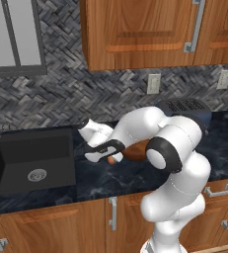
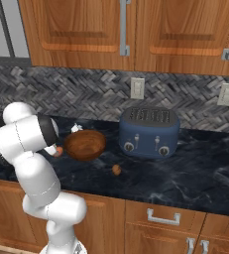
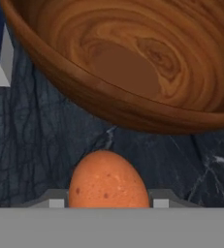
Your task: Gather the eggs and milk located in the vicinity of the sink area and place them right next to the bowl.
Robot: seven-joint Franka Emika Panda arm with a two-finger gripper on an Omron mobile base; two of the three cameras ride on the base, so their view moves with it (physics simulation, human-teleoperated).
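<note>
speckled orange-brown egg (image 3: 108, 179) pinched in the gripper (image 3: 108, 204), low over dark marble counter (image 3: 36, 155) | just beside wide glossy wooden bowl (image 3: 133, 63) | step: placing egg | next: lower, release beside bowl

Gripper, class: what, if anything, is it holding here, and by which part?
The gripper is shut on an egg, clamped at its lower sides, with the rounded top standing free just in front of the wooden bowl.
</note>
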